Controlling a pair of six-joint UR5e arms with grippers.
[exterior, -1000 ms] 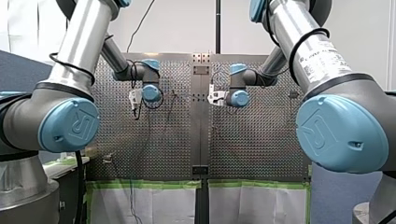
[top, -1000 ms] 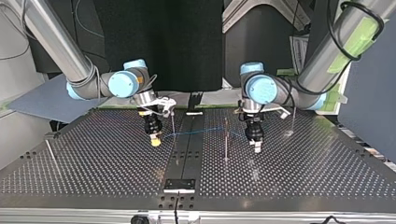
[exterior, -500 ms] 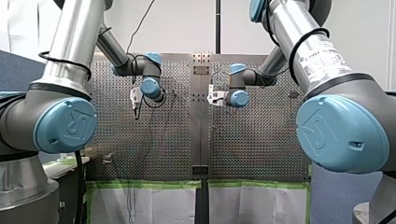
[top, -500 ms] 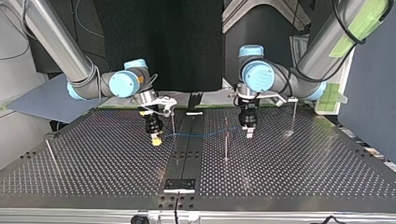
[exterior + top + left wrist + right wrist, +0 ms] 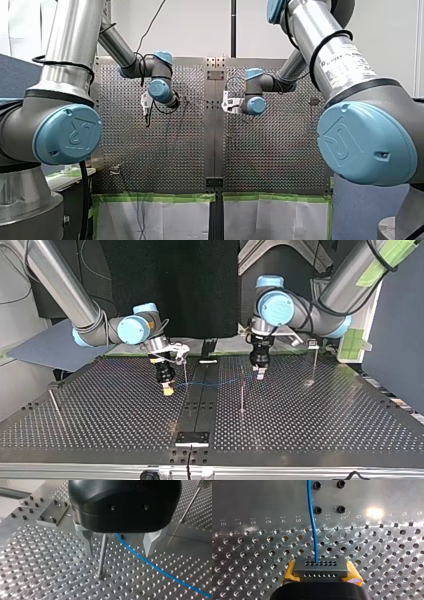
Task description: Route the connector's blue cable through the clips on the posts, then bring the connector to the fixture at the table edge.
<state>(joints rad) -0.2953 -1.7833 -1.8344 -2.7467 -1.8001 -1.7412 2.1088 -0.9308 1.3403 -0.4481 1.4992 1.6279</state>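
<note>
A wide perforated metal surface fills the top view, split by a plain strip down its middle.

Our left arm enters at that view's right and our right arm at its left. Both bend down toward the far half of the surface.

The left gripper is black with metal fingers and points down, its tips above the surface. In the left wrist view its fingers are spread apart with nothing held.

The right gripper has yellow pads and hangs just above the surface, left of the middle strip. It is closed on the connector, a small grey block with rows of holes, clamped between the pads.

A thin metal post stands upright just beside the left gripper. In the left wrist view this post shows through the gap between the fingers. Another post stands close to the right gripper.

The blue cable leaves the connector's face and runs across the middle strip toward the post by the left gripper. In the left wrist view the cable also crosses the gap between the fingers, above the surface. We cannot tell whether it sits in a clip.
</note>
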